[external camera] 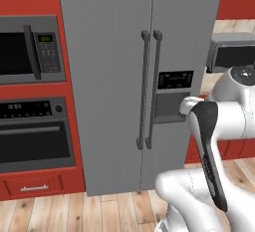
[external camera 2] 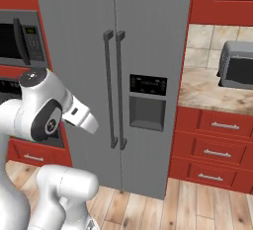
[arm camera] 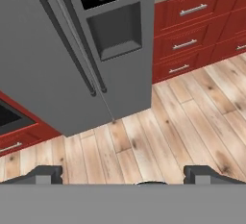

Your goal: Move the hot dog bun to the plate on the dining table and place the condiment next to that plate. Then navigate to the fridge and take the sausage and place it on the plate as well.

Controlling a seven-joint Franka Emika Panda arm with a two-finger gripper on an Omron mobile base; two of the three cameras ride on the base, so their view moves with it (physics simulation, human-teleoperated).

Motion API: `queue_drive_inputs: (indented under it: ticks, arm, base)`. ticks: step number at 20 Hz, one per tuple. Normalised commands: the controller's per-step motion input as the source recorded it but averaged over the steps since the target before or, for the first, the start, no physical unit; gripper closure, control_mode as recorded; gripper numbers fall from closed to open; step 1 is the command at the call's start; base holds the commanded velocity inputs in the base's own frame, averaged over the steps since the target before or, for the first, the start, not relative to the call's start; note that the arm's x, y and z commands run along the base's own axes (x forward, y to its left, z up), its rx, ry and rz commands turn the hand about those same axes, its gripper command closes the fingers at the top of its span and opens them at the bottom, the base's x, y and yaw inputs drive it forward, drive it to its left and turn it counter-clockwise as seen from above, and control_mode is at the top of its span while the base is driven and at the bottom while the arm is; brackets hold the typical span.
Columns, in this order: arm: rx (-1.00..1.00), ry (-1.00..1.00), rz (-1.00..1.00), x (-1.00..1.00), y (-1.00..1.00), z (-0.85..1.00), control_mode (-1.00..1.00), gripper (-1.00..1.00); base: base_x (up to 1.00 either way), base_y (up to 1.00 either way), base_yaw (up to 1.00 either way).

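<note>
Your gripper is hanging wide and empty over the wood floor, since you are facing the fridge, doors closed, presumably hiding the sausage.

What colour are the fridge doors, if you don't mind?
Plain flat grey; the fridge shows best in the left base view.

No text can be read anywhere. The fridge carries a dark control panel on its right door, at about 3 o'clock from the handles, with faint marks too small to make out. The microwave shows a small greenish display and a keypad, both illegible.
</note>
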Motion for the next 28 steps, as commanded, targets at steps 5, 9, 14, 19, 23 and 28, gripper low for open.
queue_drive_inputs:
  ticks: [5, 9, 14, 19, 23, 28]
  arm:
    - [0.02, 0.00, 0.01, 1.00, 0.00, 0.00, -1.00, -1.00]
    - [0.00, 0.00, 0.00, 0.98, 0.10, 0.00, -1.00, -1.00]
    - [0.00, 0.00, 0.00, 0.70, 0.00, 0.00, -1.00, -1.00]
    - [0.00, 0.00, 0.00, 0.69, 0.00, -0.04, -1.00, -1.00]
    - [0.00, 0.00, 0.00, 0.60, 0.00, -0.12, -1.00, -1.00]
    - [-0.02, -0.01, 0.00, 0.50, 0.00, -0.15, -1.00, -1.00]
  base:
    - [0.00, 0.00, 0.00]
    - [0.00, 0.00, 0.00]
    - [0.00, 0.00, 0.00]
    - [0.00, 0.00, 0.00]
    - [0.00, 0.00, 0.00]
    - [0.00, 0.00, 0.00]
